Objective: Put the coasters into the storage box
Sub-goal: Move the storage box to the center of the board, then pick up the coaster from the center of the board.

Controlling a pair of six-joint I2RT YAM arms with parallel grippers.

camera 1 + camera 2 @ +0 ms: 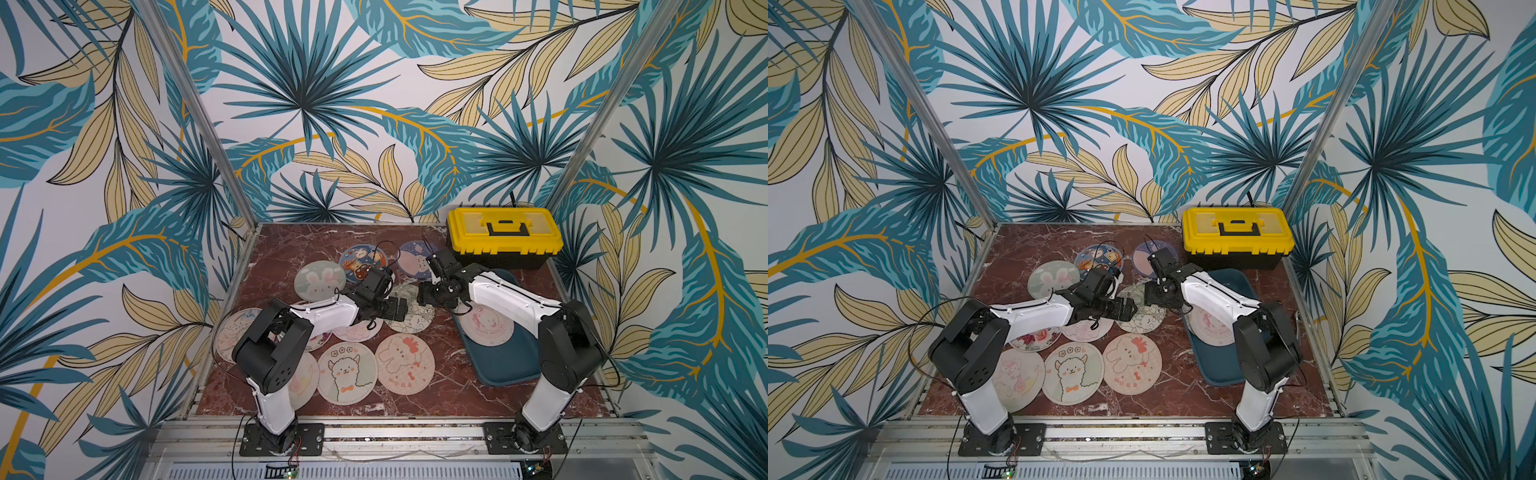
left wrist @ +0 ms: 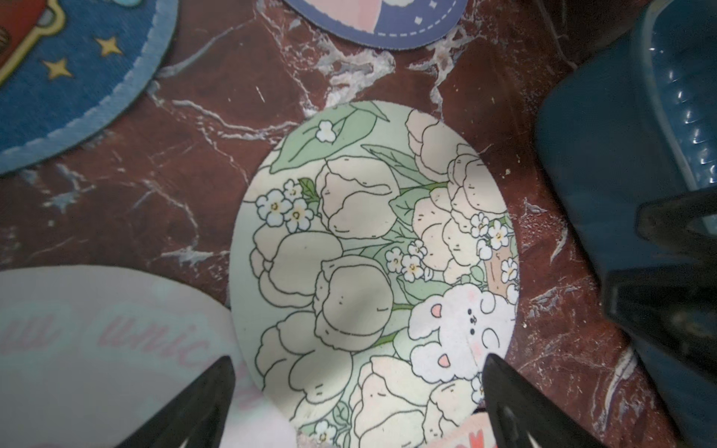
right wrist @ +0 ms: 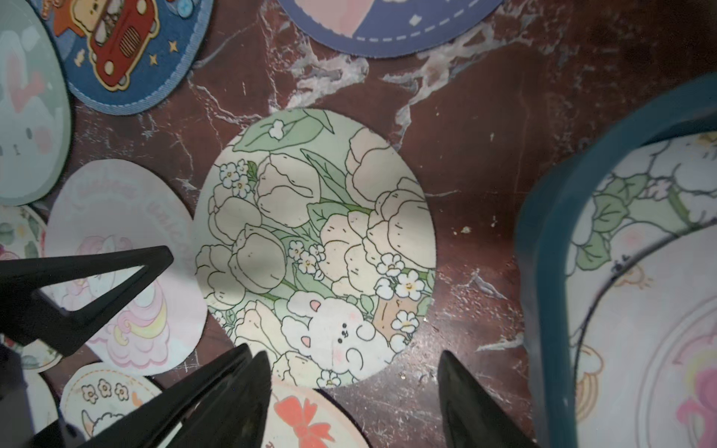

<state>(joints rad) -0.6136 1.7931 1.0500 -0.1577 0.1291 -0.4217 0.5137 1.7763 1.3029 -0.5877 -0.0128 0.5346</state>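
White-shelled arms (image 1: 328, 311) with black joints (image 1: 270, 353) and black, screw-fastened base plates (image 1: 313, 436).

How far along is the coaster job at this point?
Done: at least two coasters lie in the blue box. In hand: nothing; the left claw and right claw hang open over the tulip coaster. Left: about ten more on the table.
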